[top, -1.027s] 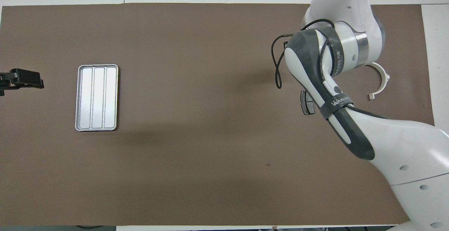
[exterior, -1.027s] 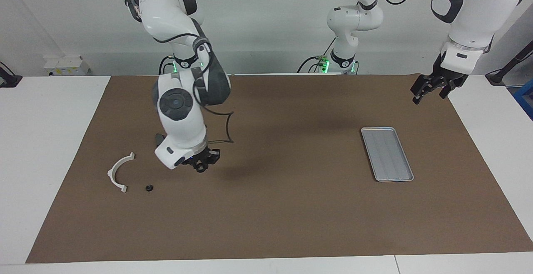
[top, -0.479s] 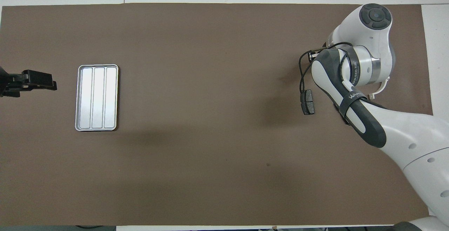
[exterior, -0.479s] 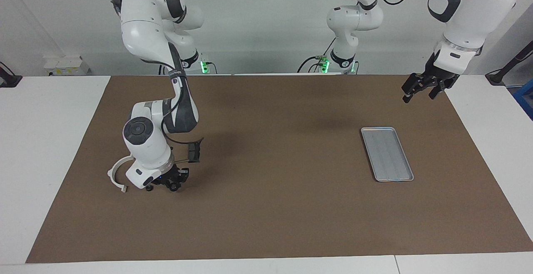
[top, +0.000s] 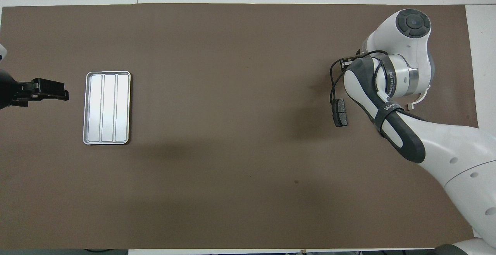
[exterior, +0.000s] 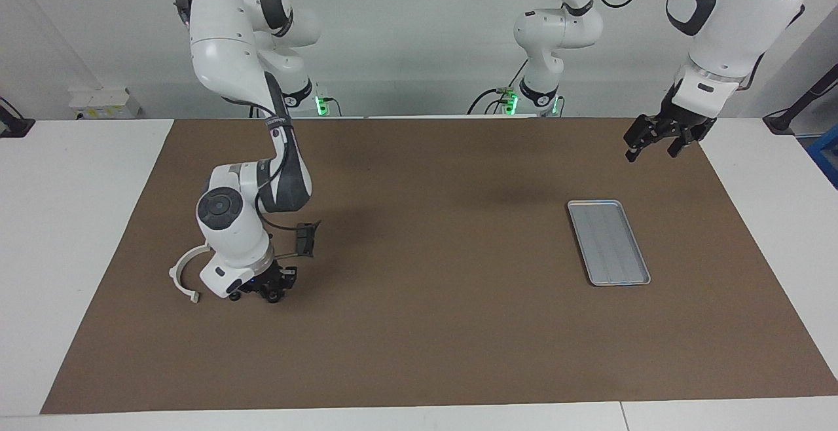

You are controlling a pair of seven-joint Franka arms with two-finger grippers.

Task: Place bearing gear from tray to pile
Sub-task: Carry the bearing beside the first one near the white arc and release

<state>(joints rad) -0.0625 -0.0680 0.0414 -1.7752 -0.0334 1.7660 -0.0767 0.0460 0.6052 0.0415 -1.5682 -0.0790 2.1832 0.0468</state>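
Left arm: it is held up in the air at its own end of the table, where it waits.
Left gripper (exterior: 648, 148): it is seen over the brown mat (exterior: 445, 326), near the mat's edge at the left arm's end. The jaws are spread wide and nothing is held between them.
Tray (exterior: 609, 242): the silver tray is laid flat on the mat toward the left arm's end, well apart from the pile. Its ribbed floor is seen in full.
Brake pad (exterior: 304, 240): one dark pad is seen on the mat beside the right arm's forearm, nearer to the robots than the bracket.
Bracket (exterior: 185, 275): the white half-ring is laid flat at the right arm's end of the mat and is partly covered by the right arm's wrist.
Right gripper (exterior: 267, 289): it is lowered almost to the mat, just beside the bracket. It is partly opened, but whether anything is gripped cannot be told.
Bearing gear (exterior: 234, 296): a small dark round part is seen on the mat between the bracket's end and the right gripper, close to both.
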